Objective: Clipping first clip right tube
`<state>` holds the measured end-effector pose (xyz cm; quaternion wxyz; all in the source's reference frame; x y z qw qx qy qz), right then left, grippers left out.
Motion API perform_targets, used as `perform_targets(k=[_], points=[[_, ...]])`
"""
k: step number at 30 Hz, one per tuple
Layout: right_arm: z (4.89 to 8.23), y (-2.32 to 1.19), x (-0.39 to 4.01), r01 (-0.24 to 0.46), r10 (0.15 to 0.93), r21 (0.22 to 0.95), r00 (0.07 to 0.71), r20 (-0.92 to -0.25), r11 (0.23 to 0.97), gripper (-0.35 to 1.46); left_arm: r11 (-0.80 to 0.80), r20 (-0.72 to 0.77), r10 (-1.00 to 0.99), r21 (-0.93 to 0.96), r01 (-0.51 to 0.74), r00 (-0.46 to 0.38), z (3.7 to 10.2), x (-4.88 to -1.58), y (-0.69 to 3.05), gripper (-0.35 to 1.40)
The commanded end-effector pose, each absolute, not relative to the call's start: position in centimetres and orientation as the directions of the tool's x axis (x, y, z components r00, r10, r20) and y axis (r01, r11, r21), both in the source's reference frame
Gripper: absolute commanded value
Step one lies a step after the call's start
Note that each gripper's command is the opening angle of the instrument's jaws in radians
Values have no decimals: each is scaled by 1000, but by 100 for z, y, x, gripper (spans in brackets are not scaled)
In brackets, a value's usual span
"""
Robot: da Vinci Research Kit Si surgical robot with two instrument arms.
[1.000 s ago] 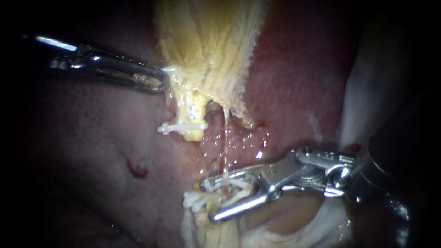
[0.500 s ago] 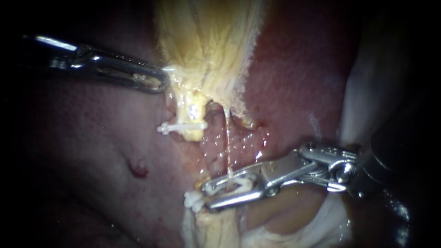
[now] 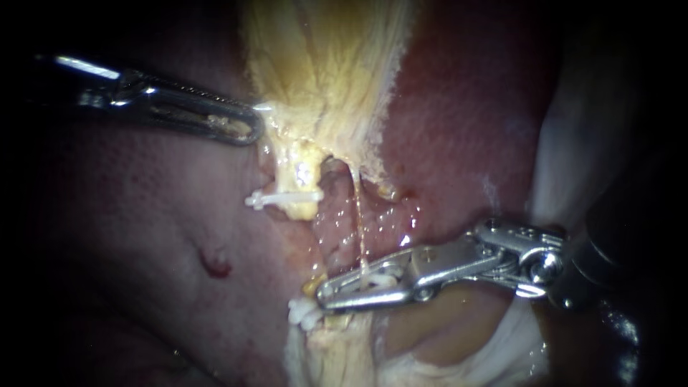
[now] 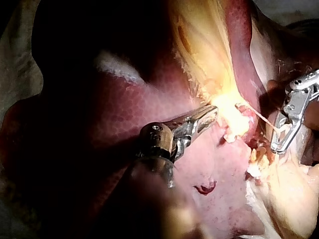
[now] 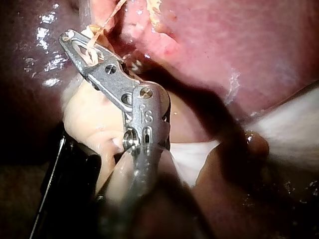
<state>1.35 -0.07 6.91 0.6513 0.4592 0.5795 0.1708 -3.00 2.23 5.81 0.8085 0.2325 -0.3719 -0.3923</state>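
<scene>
Clamping: right instrument (image 3: 326, 292) jaws clenched across the right tube (image 3: 356, 215), clip (image 3: 380, 276) between them | tube runs upright, jaws crosswise (nearly square) | left instrument (image 3: 252, 129) farther off, jaws grasping the gallbladder (image 3: 322, 64) edge.

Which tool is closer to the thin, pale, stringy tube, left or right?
Right. The right instrument has its tool shut around the thin pale tube; the left instrument sits away from it, at the yellowish gallbladder's edge.
</scene>
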Motion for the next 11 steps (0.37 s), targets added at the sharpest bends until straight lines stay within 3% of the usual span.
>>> perform_targets(k=[1, 11], points=[[691, -7, 134, 309, 753, 795, 273, -599, 522, -35, 584, 419, -807, 668, 461, 415, 580, -300, 223, -35], [692, -6, 134, 308, 753, 796, 272, -599, 522, -35, 584, 419, -807, 668, 461, 415, 580, -300, 223, -35]])
